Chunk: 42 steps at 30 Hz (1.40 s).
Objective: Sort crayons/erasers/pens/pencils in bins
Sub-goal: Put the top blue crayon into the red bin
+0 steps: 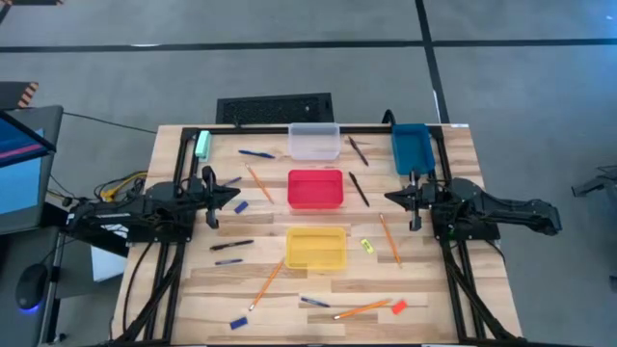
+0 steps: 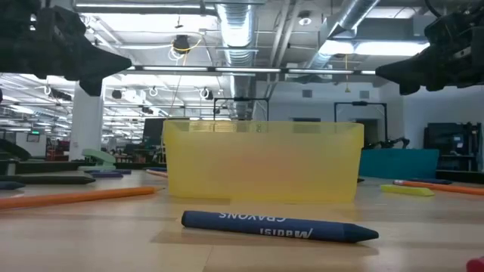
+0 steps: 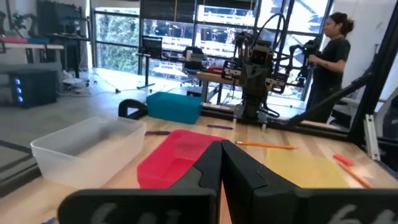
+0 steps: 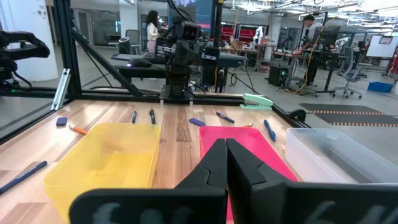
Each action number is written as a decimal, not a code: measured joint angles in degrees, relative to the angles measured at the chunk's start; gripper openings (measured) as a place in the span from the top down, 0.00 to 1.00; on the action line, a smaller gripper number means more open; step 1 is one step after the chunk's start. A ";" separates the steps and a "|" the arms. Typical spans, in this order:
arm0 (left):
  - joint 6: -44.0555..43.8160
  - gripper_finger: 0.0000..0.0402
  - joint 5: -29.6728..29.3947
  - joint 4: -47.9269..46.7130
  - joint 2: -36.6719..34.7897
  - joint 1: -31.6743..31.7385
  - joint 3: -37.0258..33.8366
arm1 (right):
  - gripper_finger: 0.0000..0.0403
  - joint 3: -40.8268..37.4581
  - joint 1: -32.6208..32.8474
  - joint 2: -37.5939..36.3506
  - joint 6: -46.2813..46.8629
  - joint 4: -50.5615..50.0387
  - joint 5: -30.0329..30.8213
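- Crayons (image 1: 238,321), pens (image 1: 359,189), pencils (image 1: 266,283) and erasers (image 1: 367,245) all lie scattered across the bench (image 1: 439,289).
- Clear bin (image 1: 314,142), red bin (image 1: 315,189), yellow bin (image 1: 316,249) and blue bin (image 1: 411,147) look empty; sorting seems unstarted.
- Left gripper (image 1: 234,196) and right gripper (image 1: 390,197), at opposite side edges, are clenched on nothing.

four bins (image 1: 315,190), four pencils (image 1: 258,183), four erasers (image 1: 398,306)

**Non-task items around the workspace**

A pale green block (image 1: 202,145) lies on the wooden table (image 1: 434,289), beyond the left arm's fingertips. A black keyboard (image 1: 275,108) sits past the table's far edge. A person (image 3: 329,56) stands behind the right arm.
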 joint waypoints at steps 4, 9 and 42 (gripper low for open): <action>-3.12 1.00 0.39 -0.12 0.01 -0.02 -0.01 | 0.96 0.01 0.00 -0.01 0.01 0.00 0.00; 4.05 1.00 0.51 -4.72 1.79 0.00 3.74 | 0.96 0.00 0.00 0.01 0.00 0.00 0.00; 5.01 1.00 -8.08 -19.95 42.38 6.86 26.27 | 0.96 0.00 0.00 -0.02 0.02 0.02 0.00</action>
